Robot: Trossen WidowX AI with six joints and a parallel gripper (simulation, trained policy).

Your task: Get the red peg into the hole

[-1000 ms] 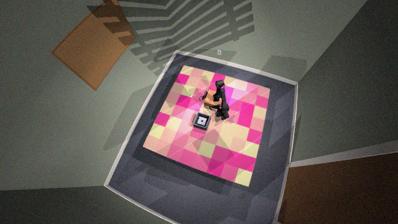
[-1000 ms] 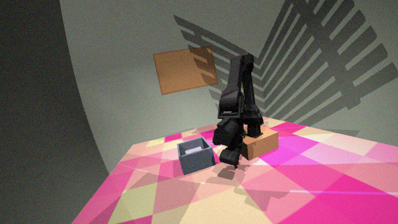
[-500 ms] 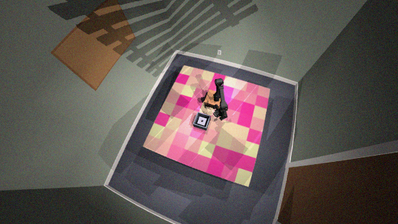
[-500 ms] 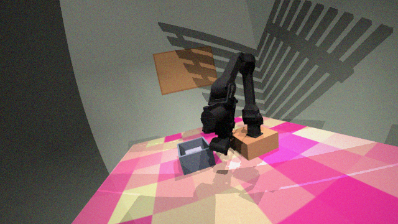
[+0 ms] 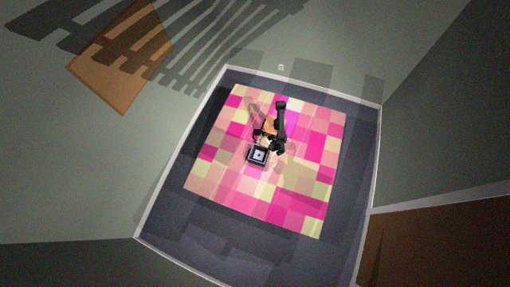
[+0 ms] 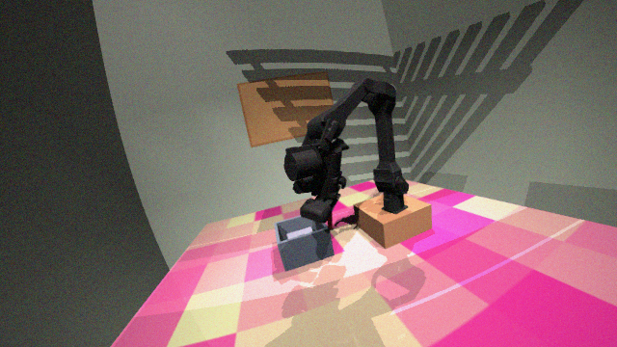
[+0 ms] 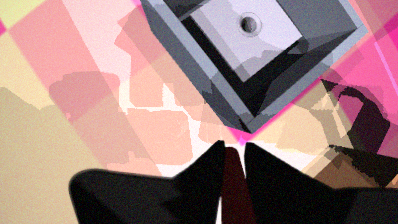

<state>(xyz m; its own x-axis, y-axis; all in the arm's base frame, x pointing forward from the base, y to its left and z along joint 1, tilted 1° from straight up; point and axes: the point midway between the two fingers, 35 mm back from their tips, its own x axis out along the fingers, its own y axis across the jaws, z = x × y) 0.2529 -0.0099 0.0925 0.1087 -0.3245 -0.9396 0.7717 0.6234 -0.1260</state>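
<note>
At 12 to 1 o'clock of the fingers, wrist view, sits the open box (image 5: 256, 163) (image 6: 301, 253) (image 7: 207, 70): blue-grey, square, mouth up. Pale plate (image 5: 255, 154) (image 6: 300, 233) (image 7: 225, 30) on its floor, round hole (image 7: 248, 24) approx. at plate ctr. Box prob. left open-side up so we can come in from above.

Gripper (image 5: 277, 148) (image 6: 324, 214) (image 7: 234, 148) is clamped on the red peg (image 6: 330, 221) (image 7: 235, 185), tips pinching it w/ a narrow gap. We judge the squeeze is there to stop slip & keep the lower end free for the hole. Peg is outside the box, just beyond the rim at approx. 3 o'clock in ext. view; top view: box at approx. 8 o'clock of gripper. Clearance under peg: can't tell.

Peg looks dark red, almost maroon in shade, slim, straight-sided, w/ rounded corners at the visible end; no markings seen. X-section n/a from these angles. Not inserted; we'd want it over the hole, upright, before lowering.

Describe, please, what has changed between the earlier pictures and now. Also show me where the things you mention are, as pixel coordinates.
The gripper (image 5: 274, 149) (image 6: 328, 223) (image 7: 234, 148) has swung toward the open box (image 5: 252, 160) (image 6: 306, 253) (image 7: 187, 65) and now hangs just beside it. The red peg (image 7: 233, 175) is between its fingers; whether it was already held earlier, I cannot tell. The box and the orange block (image 5: 269, 124) (image 6: 407, 226) stayed put.
</note>
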